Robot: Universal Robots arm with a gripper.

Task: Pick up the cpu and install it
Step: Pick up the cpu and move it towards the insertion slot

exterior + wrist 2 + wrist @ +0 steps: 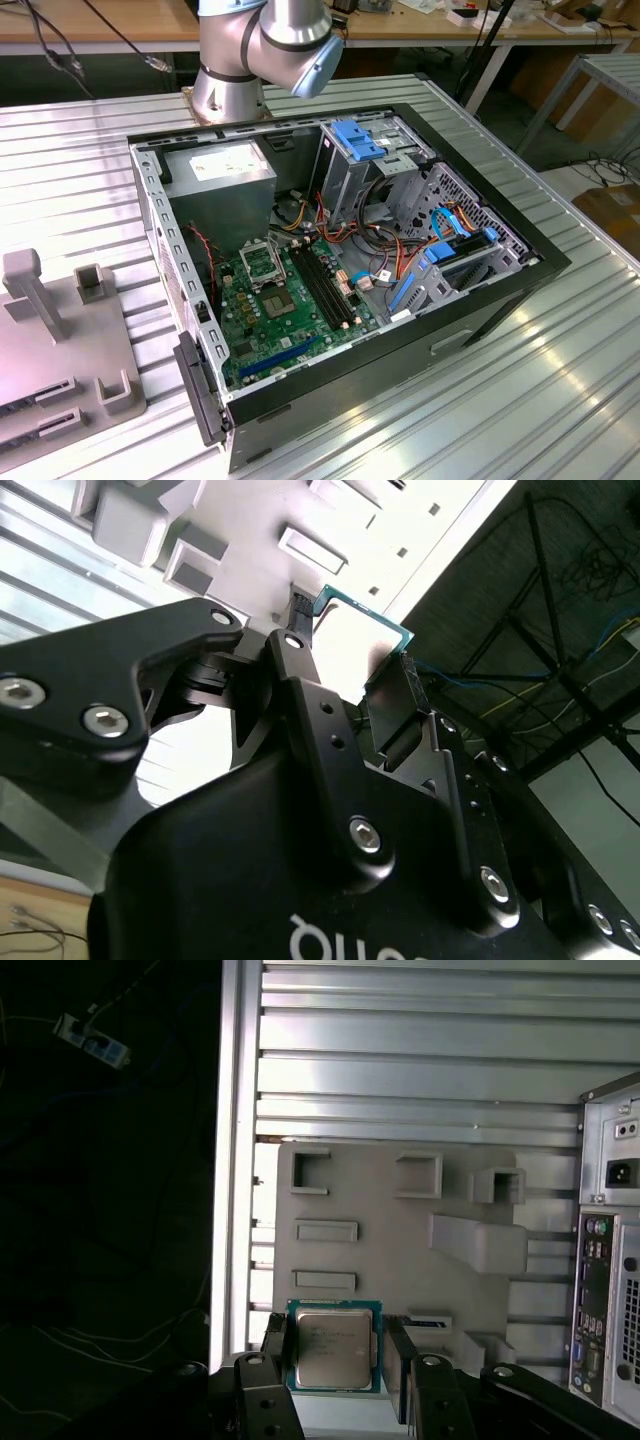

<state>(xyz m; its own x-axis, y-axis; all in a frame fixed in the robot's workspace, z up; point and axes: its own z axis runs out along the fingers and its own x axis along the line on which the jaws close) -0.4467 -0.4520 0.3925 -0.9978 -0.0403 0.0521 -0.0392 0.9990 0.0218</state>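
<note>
Two jaws of the gripper (336, 1332) are clamping the cpu (333, 1350), probably light, stiff and fragile, by opposite rims over the grey fixture plate (390, 1260) edge.

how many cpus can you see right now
1. The cpu is clamped in the gripper, in both wrist views, raised over the grey holder tray. The silver-framed socket in the exterior view looks empty; cables in the case could hide another.

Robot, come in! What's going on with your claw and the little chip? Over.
Gripper shut on the cpu. Cpu held by its edges over the grey holder plate. Computer case off to one side.
</note>
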